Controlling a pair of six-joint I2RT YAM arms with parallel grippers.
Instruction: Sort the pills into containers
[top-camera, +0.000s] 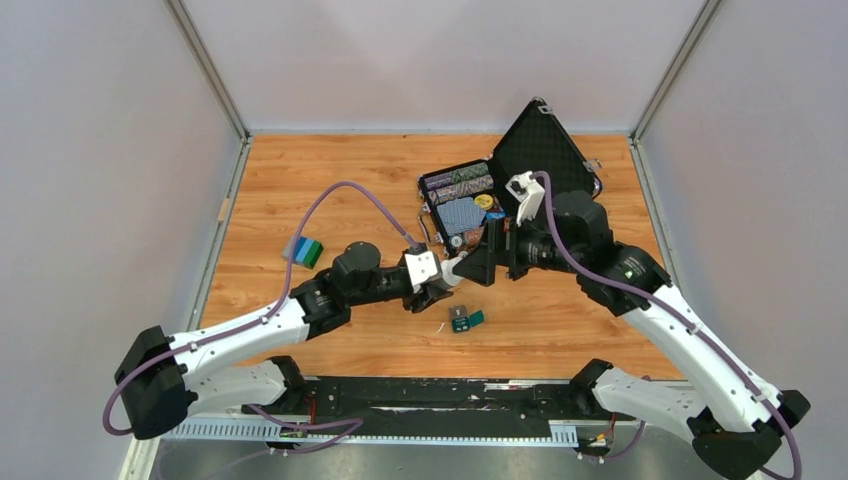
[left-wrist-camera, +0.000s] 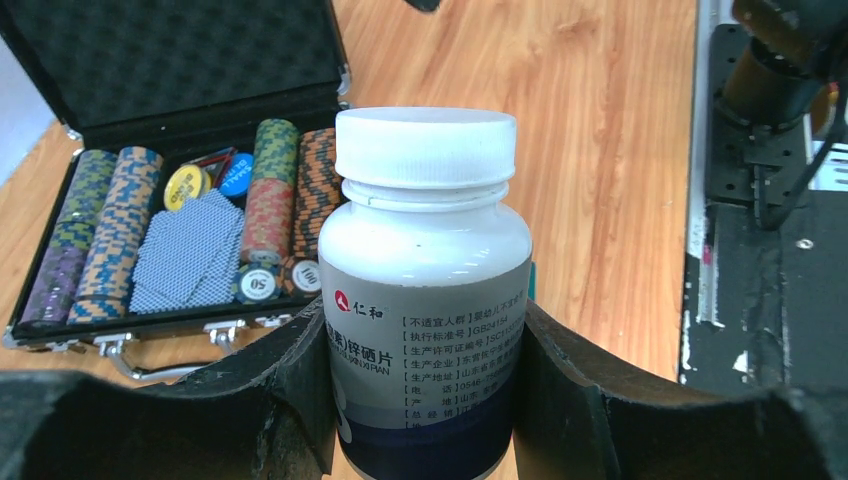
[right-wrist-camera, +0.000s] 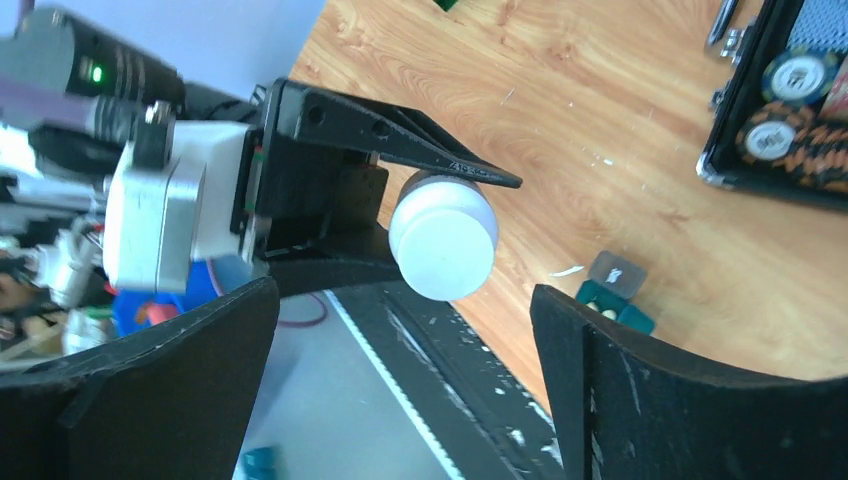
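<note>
**Bottle Partly Covered, Box Contents Too Small to Tell**

In the left wrist view the bottom edge is cutting off the base of the white-capped bottle (left-wrist-camera: 425, 290). The fingers (left-wrist-camera: 600, 410) of the left gripper (left-wrist-camera: 422, 335) are covering both sides of its label. The top edge is clipping the chip case (left-wrist-camera: 180, 60) lid.

In the right wrist view the cap is hiding the bottle's body, and the right gripper (right-wrist-camera: 405, 295) is running off the bottom edge. The teal box (right-wrist-camera: 612, 300) is lying open, but its contents are showing too small to tell.

From above, both grippers are hiding most of the bottle.
</note>
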